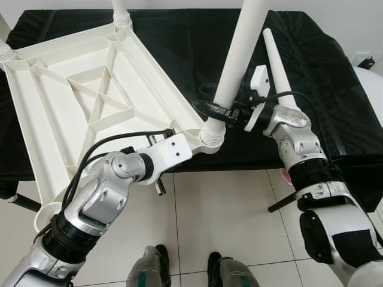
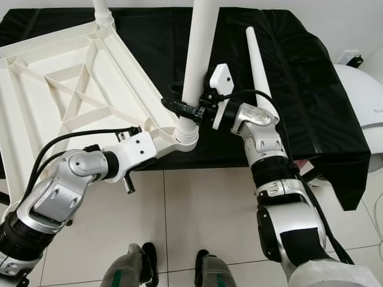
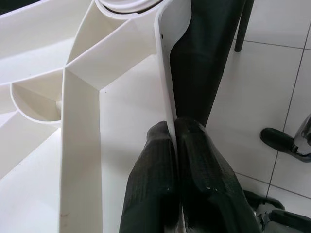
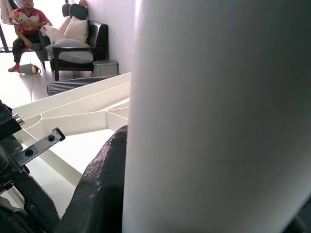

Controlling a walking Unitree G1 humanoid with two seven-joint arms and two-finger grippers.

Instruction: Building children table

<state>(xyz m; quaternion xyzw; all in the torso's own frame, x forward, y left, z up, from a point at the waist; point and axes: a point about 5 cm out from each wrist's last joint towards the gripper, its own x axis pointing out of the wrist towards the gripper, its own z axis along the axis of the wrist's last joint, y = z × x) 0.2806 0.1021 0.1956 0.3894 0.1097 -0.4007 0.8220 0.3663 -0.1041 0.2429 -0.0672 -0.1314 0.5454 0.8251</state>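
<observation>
The tabletop (image 1: pixel 90 89) rim is pinched by the left tool (image 3: pixel 174 145), steadying it; at 3 o'clock, the right tool (image 1: pixel 224 112) clamps the leg (image 1: pixel 239 54) upright in its socket.

A thick white table leg (image 4: pixel 218 116) stands very close to the camera. One black finger (image 4: pixel 99 189) of the right claw presses against its side. Behind it lies the white ribbed tabletop (image 4: pixel 73 114). Far back, a person (image 4: pixel 26 29) sits beside a dark armchair (image 4: pixel 80 41) with pillows, on a bright floor.
</observation>
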